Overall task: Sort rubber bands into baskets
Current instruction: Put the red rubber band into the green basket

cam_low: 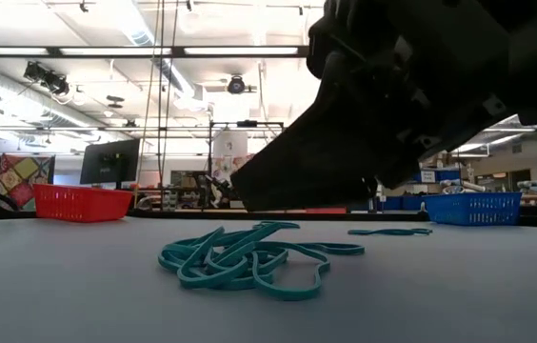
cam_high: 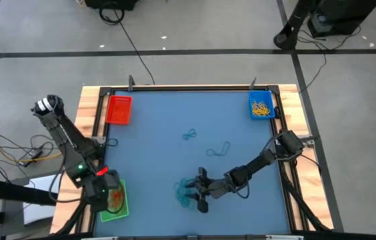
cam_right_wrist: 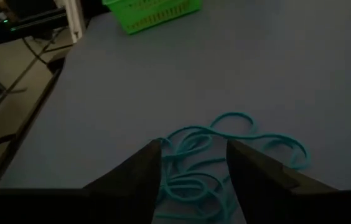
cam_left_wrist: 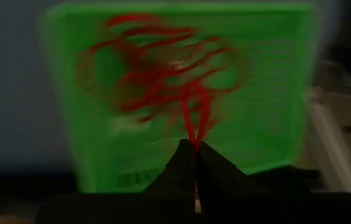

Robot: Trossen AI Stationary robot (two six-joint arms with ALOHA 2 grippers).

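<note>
Sorting looked partly done: yellow rubber bands (cam_high: 263, 107) lay in the blue basket (cam_high: 253, 112) at the table's far right corner. The left gripper (cam_left_wrist: 195, 149), jaws pressed together on red rubber bands (cam_left_wrist: 163, 74), hung over the green basket (cam_left_wrist: 269, 93) at the near left corner. The right gripper (cam_right_wrist: 194, 155) was spread over the teal rubber bands (cam_right_wrist: 225, 134) near the near edge.

On the worktop (cam_high: 241, 127), one basket (cam_high: 119, 109) sits in the far left corner, a second basket (cam_high: 262, 105) in the far right corner and a third basket (cam_high: 116, 200) at the near left edge. A heap of rubber bands (cam_high: 187, 192) lies near the front middle, with the right pincer (cam_high: 200, 192) just over it. Two stray bands (cam_high: 189, 135) lie toward the centre. The left pincer (cam_high: 107, 190) hangs over the near left basket, which holds bands.
</note>
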